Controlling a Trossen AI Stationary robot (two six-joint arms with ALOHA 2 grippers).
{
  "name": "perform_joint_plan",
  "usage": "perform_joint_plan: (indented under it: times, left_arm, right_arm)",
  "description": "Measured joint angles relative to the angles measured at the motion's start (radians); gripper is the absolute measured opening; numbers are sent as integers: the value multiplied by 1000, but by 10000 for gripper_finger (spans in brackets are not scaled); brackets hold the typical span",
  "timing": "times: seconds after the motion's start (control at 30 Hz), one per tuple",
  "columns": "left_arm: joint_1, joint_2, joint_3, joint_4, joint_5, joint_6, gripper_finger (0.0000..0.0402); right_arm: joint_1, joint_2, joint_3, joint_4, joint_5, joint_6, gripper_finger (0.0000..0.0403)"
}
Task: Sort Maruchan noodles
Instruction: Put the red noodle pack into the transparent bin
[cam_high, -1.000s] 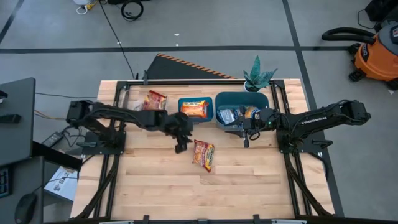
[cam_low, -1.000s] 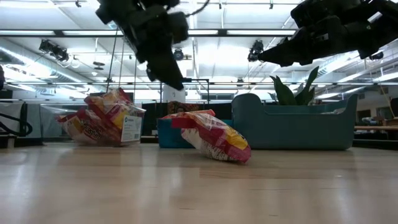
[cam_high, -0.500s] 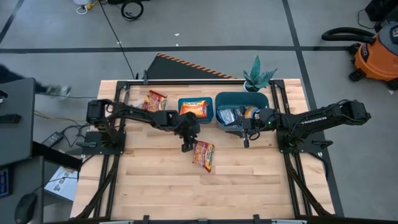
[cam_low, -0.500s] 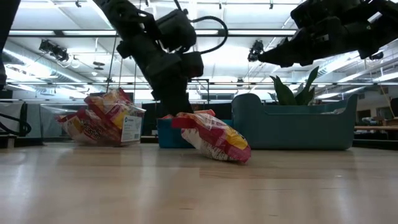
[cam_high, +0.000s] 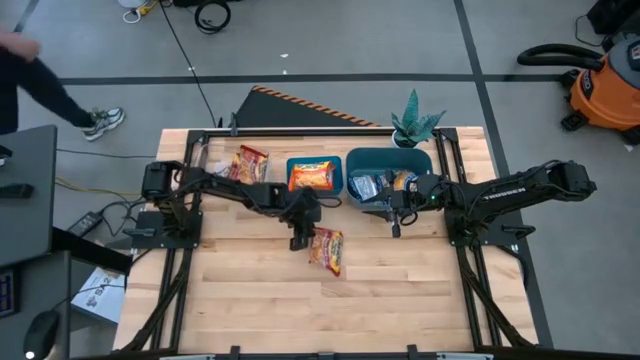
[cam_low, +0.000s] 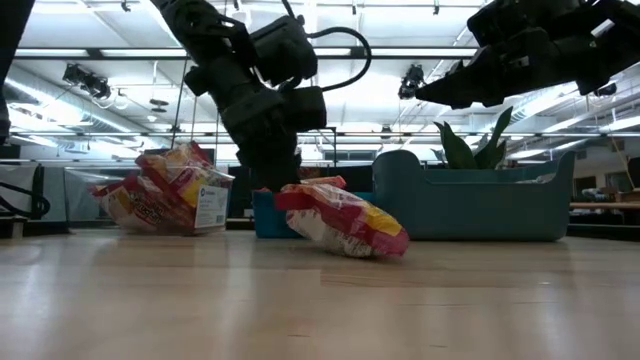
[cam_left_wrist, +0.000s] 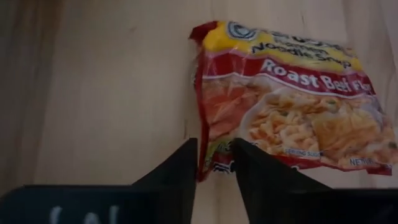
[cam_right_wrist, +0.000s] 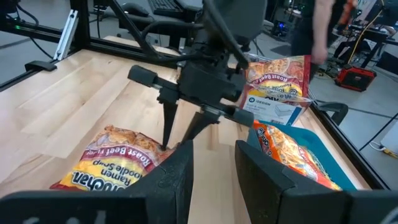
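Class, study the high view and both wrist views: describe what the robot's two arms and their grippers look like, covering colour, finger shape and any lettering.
Both arms are dark, jointed and slender. The right arm carries pale lettering along its forearm; the left arm shows none. The left gripper and right gripper each end in two flat, dark, tapering fingers.

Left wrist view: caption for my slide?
Left gripper closing on the edge of a red noodle packet lying on the table.

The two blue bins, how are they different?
The small bin is shallow and holds one orange noodle packet; the big bin is taller, wider and holds several packets, some blue-and-white. The small one sits nearer the table's middle; the big one is beside the plant. Both are teal plastic.
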Motion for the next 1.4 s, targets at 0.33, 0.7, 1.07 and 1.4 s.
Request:
perform_joint_plan:
  times: [0.33,0.7,1.07,1.4]
  left_arm:
    - [-13,-36,49,-104,-2,6,9]
    - [-9,-215,269,-601,-172,58,7]
    - [64,-538,254,-772,-485,23,6]
    - [219,-902,55,-819,-784,-134,6]
  right_arm:
    - [0,0,0,0,0,0,124]
    - [0,0,0,-14,0,0,124]
    - [1,15,-1,6,0,0,124]
    - [1,32,0,23,0,0,124]
